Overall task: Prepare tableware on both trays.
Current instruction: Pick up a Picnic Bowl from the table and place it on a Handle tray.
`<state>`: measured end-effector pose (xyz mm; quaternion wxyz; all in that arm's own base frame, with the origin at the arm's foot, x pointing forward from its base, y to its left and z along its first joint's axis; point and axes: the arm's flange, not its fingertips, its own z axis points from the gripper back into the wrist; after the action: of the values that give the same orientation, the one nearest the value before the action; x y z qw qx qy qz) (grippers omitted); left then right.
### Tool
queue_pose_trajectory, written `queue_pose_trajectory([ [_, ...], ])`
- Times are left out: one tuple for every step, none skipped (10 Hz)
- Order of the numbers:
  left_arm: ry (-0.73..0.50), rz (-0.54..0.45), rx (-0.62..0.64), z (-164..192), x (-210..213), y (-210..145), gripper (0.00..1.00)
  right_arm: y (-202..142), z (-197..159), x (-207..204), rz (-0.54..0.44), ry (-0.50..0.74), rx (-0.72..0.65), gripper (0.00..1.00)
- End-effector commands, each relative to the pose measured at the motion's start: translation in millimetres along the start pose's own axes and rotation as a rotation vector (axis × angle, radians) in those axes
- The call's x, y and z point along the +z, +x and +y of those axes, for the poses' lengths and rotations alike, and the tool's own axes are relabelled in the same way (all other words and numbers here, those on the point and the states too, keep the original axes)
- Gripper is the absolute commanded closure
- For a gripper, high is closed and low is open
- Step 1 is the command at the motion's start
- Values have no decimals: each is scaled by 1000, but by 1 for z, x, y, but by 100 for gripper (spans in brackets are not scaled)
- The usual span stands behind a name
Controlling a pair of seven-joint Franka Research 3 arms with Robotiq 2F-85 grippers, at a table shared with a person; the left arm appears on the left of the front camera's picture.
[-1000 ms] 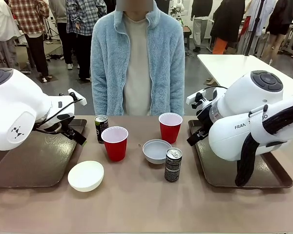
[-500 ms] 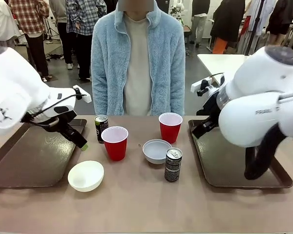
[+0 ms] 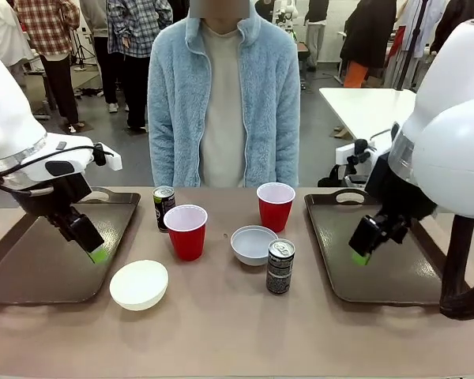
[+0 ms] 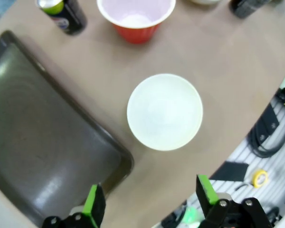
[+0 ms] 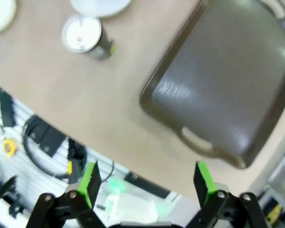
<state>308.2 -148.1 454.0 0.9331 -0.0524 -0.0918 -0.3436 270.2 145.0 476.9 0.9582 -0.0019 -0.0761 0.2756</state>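
Starting at the left, the left tray (image 3: 31, 264) lies bare, with the left claw (image 3: 95, 249) hanging over its inner side, spread wide and gripping nothing. On the desk (image 3: 221, 332) between the trays sit all six pieces: the white bowl (image 3: 139, 283) just beside the left tray, a dark can (image 3: 163, 207), a red cup (image 3: 186, 230), the pale grey bowl (image 3: 253, 243), the second red cup (image 3: 276, 205) and the second can (image 3: 280, 266). The right tray (image 3: 395, 272) is bare too, and the right claw (image 3: 362, 251) above it is likewise released and empty. So I judge that nothing is set out yet and every piece is left to move. The left wrist view shows the white bowl ahead of the parted pads (image 4: 94, 206) and apart from them, a gap the side-on front view hides. The right wrist view looks down on the second can's lid.
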Motion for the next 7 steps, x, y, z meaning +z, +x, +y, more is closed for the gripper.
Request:
queue_pose_trajectory([
  [-4, -8, -15, 0, -4, 4, 0, -69, 7, -75, 6, -69, 17, 0],
  [-4, -8, -15, 0, -4, 4, 0, 0, 0, 0, 0, 0, 0, 0],
  [-4, -8, -15, 0, -4, 4, 0, 0, 0, 0, 0, 0, 0, 0],
  [-4, -8, -15, 0, -4, 4, 0, 0, 0, 0, 0, 0, 0, 0],
  [3, 4, -3, 0, -1, 0, 0, -2, 3, -2, 21, -9, 7, 0],
  [-145, -67, 27, 16, 5, -5, 0, -8, -18, 0, -43, 199, -33, 0],
  [-302, -152, 69, 38, 17, -16, 0, -25, -44, 5, -125, 387, -101, 0],
])
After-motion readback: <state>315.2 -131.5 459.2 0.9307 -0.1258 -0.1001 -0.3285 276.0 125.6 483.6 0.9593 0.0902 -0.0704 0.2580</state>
